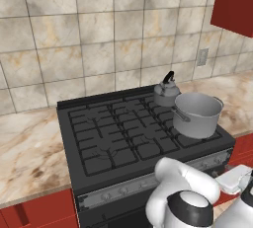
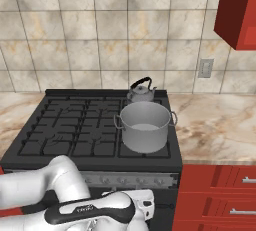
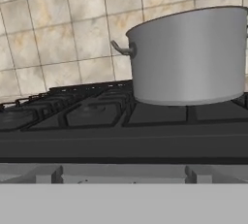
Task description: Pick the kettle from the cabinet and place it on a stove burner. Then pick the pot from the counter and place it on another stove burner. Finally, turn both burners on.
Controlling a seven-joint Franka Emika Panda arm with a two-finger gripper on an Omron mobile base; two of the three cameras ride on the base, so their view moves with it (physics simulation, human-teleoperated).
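Kettle: stands at the cooktop's back right corner. Pot: sits at its front right corner, just before the kettle. Both placings look done; you are at the burner-lighting step. Gripper: low before the knob panel, its jaws apart and empty. Next you must close on a right-hand knob and twist.
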